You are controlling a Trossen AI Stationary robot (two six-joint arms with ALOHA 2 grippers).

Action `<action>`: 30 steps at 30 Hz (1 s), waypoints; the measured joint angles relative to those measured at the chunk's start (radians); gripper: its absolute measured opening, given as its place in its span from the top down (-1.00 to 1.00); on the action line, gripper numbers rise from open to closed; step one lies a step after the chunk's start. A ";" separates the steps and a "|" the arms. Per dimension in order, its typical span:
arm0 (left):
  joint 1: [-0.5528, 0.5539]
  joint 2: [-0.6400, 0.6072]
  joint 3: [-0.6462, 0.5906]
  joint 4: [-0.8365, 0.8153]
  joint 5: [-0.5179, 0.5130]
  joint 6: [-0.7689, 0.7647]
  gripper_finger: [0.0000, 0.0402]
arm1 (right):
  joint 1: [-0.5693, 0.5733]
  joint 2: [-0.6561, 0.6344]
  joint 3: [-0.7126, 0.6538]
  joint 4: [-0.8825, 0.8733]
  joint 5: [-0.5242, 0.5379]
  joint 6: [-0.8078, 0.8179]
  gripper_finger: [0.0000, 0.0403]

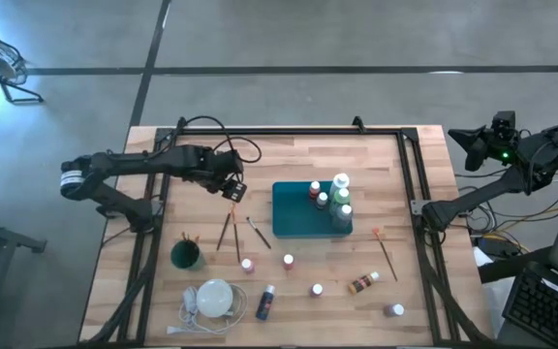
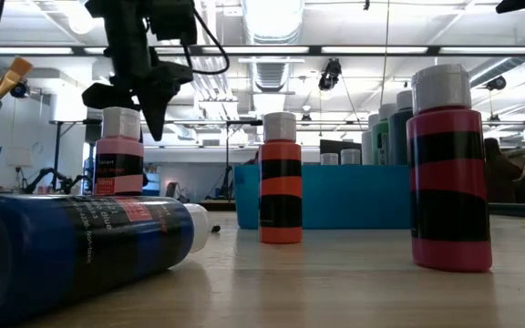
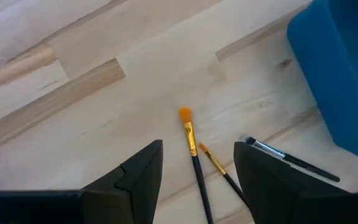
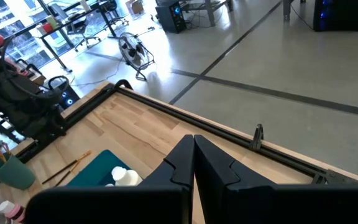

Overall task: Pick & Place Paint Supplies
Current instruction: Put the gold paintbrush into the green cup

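Note:
My left gripper point(image 1: 232, 191) point(image 3: 197, 144) hovers open above two thin dark-handled brushes with orange bristles point(image 3: 193, 152), which lie flat on the wood between its fingers, untouched. A third brush with a silver ferrule point(image 3: 289, 160) lies beside them, near the teal tray point(image 1: 294, 221). The tray holds several white-capped bottles point(image 1: 339, 199). More bottles stand or lie on the near part of the table: pink point(image 2: 118, 150), orange point(image 2: 281, 178), red point(image 2: 447, 164), and a blue one on its side point(image 2: 80, 241). My right gripper point(image 1: 456, 136) point(image 4: 193, 142) is shut, raised beyond the table's right edge.
A green cup point(image 1: 186, 255) holding brushes stands near the left front. A white round disc with a cord point(image 1: 215, 297) lies at the near edge. Another brush point(image 1: 386, 248) and a brown bottle point(image 1: 363, 283) lie right of the tray. A black rail point(image 1: 289, 133) frames the table.

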 joint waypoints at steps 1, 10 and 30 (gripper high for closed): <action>0.000 0.000 0.000 0.002 0.000 0.001 -0.01 | 0.000 0.000 0.000 0.000 0.000 0.000 0.96; 0.003 -0.001 -0.006 0.032 0.004 0.029 -0.01 | 0.000 0.000 0.000 0.000 0.000 0.000 0.96; 0.036 0.049 -0.044 0.067 0.021 0.065 -0.01 | 0.000 0.000 0.000 0.000 0.000 0.000 0.96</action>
